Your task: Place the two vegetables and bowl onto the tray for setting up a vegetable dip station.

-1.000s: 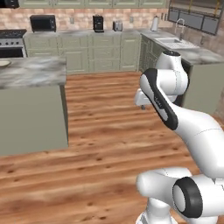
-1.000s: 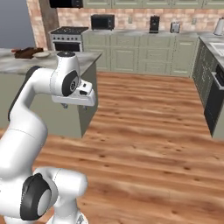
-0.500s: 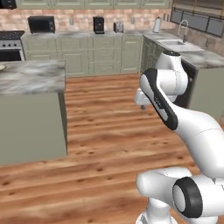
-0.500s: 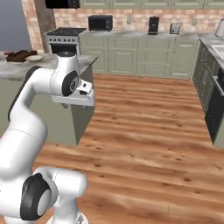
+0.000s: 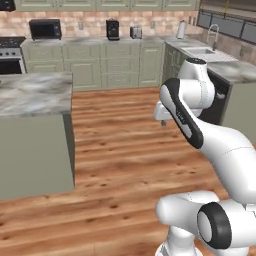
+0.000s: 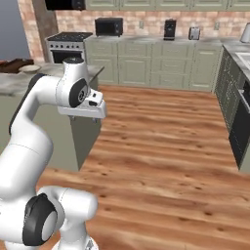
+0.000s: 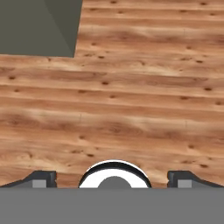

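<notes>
Driving nearer the bench (image 5: 35, 92), the base had shifted the views; jaws spread, empty, over floor (image 7: 131, 100); tray (image 6: 14, 65) unreached.

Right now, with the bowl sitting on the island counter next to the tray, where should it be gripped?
Probably its rim, from above, one finger inside and one outside: the bowl looks shallow, round and upright, so the rim is the thin edge. Take the side away from the tray. It is too small here for finer detail.
</notes>
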